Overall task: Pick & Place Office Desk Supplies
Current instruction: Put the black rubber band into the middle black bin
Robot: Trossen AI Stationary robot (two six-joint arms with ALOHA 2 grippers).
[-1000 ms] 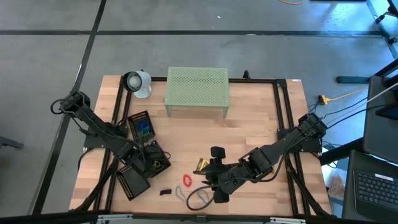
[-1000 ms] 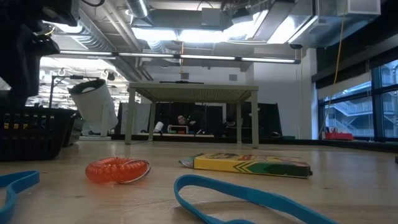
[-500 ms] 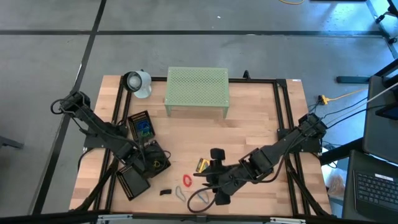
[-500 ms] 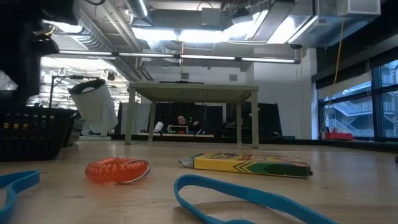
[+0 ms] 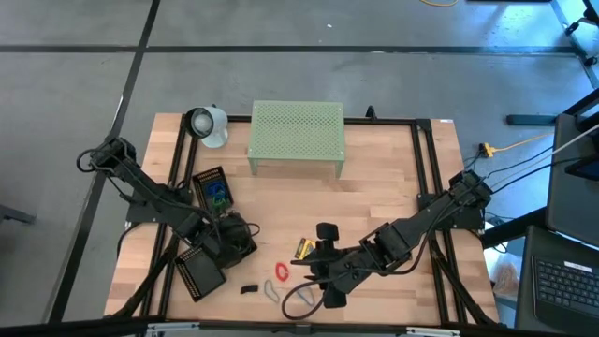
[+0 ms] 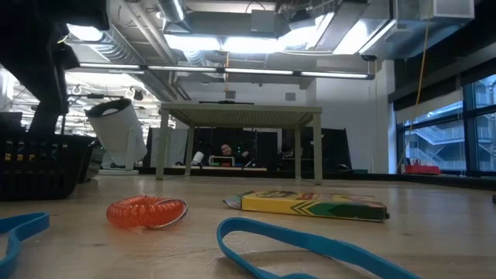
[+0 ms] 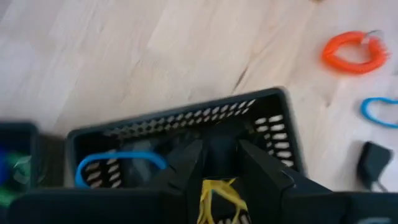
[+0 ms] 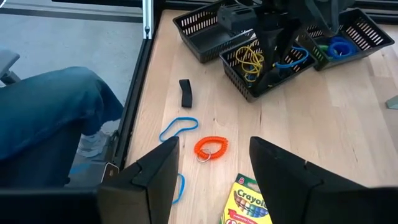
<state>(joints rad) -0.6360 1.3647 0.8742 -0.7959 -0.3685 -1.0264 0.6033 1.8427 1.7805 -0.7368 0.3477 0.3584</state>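
Meanwhile the left gripper (image 5: 229, 239) has edged further over the middle mesh tray (image 7: 174, 115), where yellow rubber bands (image 8: 249, 59) lie. Its grip I cannot tell, but that drop looks nearly finished. At lower centre, the right gripper (image 8: 213, 142) hangs spread above the crayon box (image 6: 314, 204). The table (image 5: 374, 206) is pale wood, and a person's leg (image 8: 50, 112) shows at left.

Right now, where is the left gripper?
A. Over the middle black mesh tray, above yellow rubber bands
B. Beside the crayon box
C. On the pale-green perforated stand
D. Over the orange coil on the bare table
A: in the left wrist view the left gripper hangs over the black mesh tray, with yellow rubber bands between its fingers; the right wrist view shows it at that tray too.
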